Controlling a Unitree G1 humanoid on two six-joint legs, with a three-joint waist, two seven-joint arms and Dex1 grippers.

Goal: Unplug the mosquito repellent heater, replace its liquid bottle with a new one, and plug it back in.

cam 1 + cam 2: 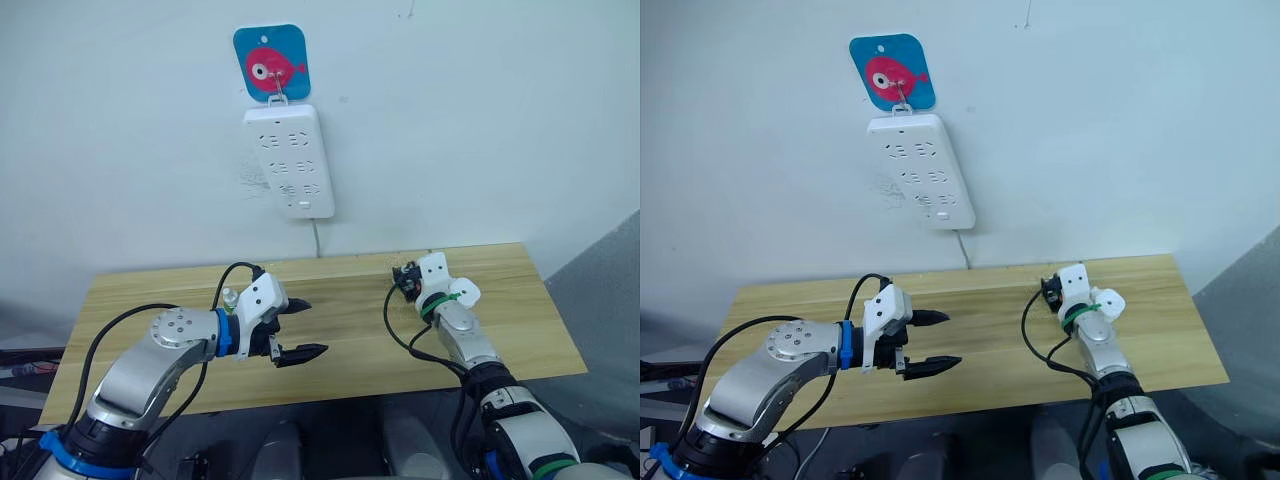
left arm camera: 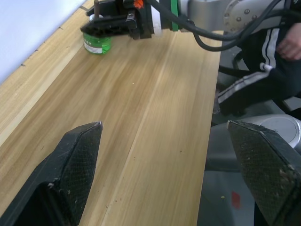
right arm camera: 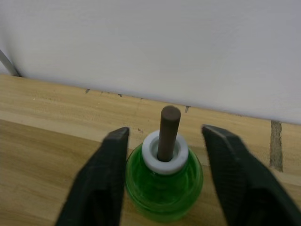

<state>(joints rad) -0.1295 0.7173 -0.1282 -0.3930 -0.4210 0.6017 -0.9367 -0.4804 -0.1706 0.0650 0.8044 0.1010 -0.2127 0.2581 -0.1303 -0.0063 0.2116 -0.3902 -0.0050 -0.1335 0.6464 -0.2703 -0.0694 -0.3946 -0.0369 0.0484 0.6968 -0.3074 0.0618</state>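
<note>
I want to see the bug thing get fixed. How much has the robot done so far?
The power strip on the wall has nothing plugged in, so unplugging looks done. Right now the right gripper sits around a green bottle with a brown wick, standing on the table; its fingers are opening around it. The left gripper hangs open, holding nothing. Still left: fitting the bottle and plugging back in.

The left gripper (image 2: 164, 174) hangs spread wide over the wooden bench (image 2: 141, 117); beyond, the right gripper (image 2: 110, 26) straddles a green bottle (image 2: 96, 43).
</note>
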